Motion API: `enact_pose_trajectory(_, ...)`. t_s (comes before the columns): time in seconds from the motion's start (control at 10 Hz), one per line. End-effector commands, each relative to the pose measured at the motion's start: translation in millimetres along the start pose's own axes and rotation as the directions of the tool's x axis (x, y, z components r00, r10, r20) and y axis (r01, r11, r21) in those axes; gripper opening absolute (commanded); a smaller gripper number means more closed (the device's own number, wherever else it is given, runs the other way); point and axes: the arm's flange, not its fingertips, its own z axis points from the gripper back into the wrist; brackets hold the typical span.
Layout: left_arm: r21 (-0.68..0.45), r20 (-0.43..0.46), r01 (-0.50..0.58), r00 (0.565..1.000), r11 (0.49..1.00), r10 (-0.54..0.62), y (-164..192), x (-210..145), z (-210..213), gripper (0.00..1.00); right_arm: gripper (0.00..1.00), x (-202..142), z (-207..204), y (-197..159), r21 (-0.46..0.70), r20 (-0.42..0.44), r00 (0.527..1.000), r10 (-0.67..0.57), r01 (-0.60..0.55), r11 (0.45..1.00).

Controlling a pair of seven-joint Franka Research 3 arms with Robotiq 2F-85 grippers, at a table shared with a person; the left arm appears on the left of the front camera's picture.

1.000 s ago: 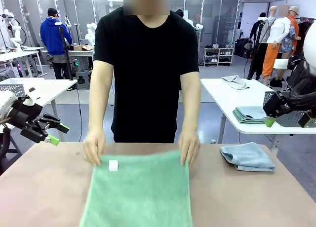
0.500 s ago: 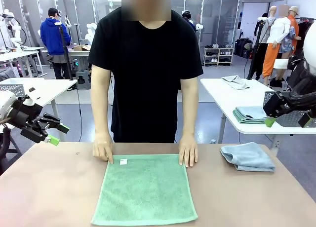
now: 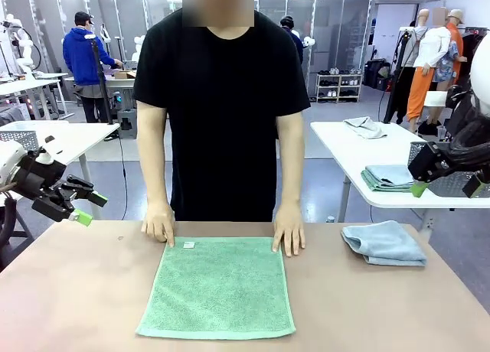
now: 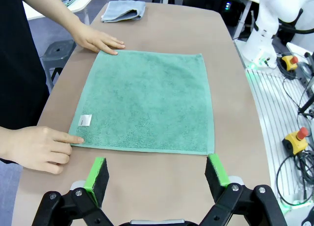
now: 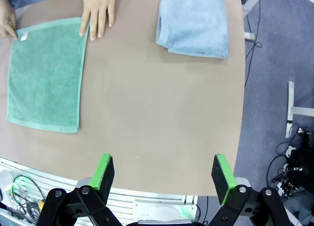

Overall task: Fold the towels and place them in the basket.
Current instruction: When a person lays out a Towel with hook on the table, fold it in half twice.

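Observation:
The mint green towel (image 3: pixel 218 287) (image 4: pixel 147 100) (image 5: pixel 46 73) lies spread flat in the middle of the table. A person's hands (image 3: pixel 159 226) (image 3: pixel 289 231) press its two far corners. The pale blue-grey towel (image 3: pixel 383 242) (image 5: pixel 194 24) (image 4: pixel 122 11) sits folded at the table's right side. My left gripper (image 3: pixel 90 208) (image 4: pixel 157 174) hangs open over the left edge, holding nothing. High at the right, my right gripper (image 3: pixel 447 187) (image 5: pixel 164 174) is open too, with nothing in it. A dark grey mesh basket (image 3: pixel 419 148) stands on the white table behind it.
The white table at the right (image 3: pixel 352 149) also carries a stack of folded towels (image 3: pixel 387 177) and a crumpled cloth (image 3: pixel 366 126). A paler mesh basket (image 3: pixel 19 140) stands on a table at the left. Bare brown tabletop (image 3: pixel 69 291) flanks the green towel.
The person drew the green towel toward the far side and smoothed it, so it now lies smaller and square with its near edge in view. Both arms stayed still.

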Motion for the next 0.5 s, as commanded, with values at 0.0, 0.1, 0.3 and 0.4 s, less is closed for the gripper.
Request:
enact_pose_trajectory(0.0,0.0,-0.004,0.003,1.0,1.0,-0.003,-0.5,0.5,0.8,1.0,1.0,0.0,0.0,0.0,0.0,0.0,1.0,0.0,0.0,1.0)
enact_pose_trajectory(0.1,0.0,0.0,0.0,1.0,1.0,0.0,0.0,0.0,0.0,1.0,1.0,-2.0,0.3,1.6,0.007,0.008,1.0,0.026,-0.026,1.0)
enact_pose_trajectory(0.3,0.017,0.013,0.003,1.0,1.0,-0.003,-1.1,-0.6,4.8,1.0,1.0,-1.9,5.9,1.8,0.011,0.011,1.0,0.029,-0.029,1.0)
enact_pose_trajectory(0.4,0.036,0.001,0.001,1.0,0.999,-0.001,-3.1,3.4,5.3,1.0,1.0,-2.7,9.7,6.1,0.011,0.029,0.998,0.06,-0.06,0.998)
